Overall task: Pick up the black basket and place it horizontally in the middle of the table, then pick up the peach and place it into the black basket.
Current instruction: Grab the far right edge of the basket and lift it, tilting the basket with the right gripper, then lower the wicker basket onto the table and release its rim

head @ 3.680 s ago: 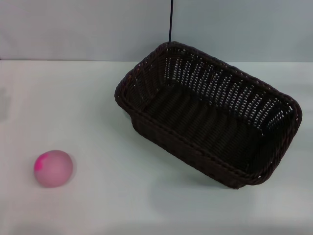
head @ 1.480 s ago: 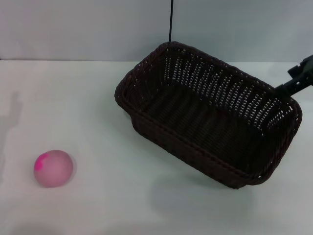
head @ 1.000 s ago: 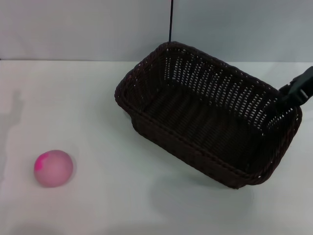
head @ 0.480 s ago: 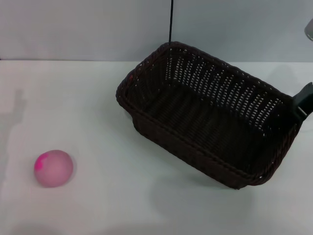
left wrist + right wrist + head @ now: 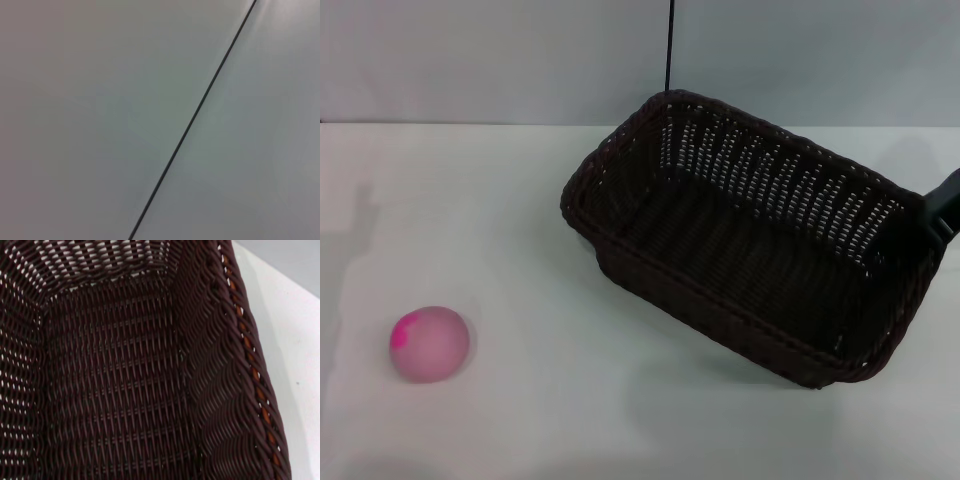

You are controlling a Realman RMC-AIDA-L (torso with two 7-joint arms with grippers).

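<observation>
The black basket point(image 5: 740, 245) stands askew on the right half of the white table point(image 5: 500, 200), its long side running from far left to near right. My right gripper point(image 5: 945, 212) shows only as a dark piece at the picture's right edge, on the rim of the basket's right end, and the basket shifts with it. The right wrist view looks down into the basket point(image 5: 110, 370) along its braided rim. The peach point(image 5: 430, 343), pale pink with a magenta patch, lies alone at the near left. My left gripper is out of view.
A grey wall stands behind the table, with a thin dark vertical line point(image 5: 669, 45) above the basket. The left wrist view shows only a plain grey surface crossed by a dark line point(image 5: 192, 120). A strip of table point(image 5: 295, 340) shows beside the basket's rim.
My right gripper came in from the right and settled on the rim of the basket's right end. The basket has shifted slightly to the right and nearer. The peach has not moved.
</observation>
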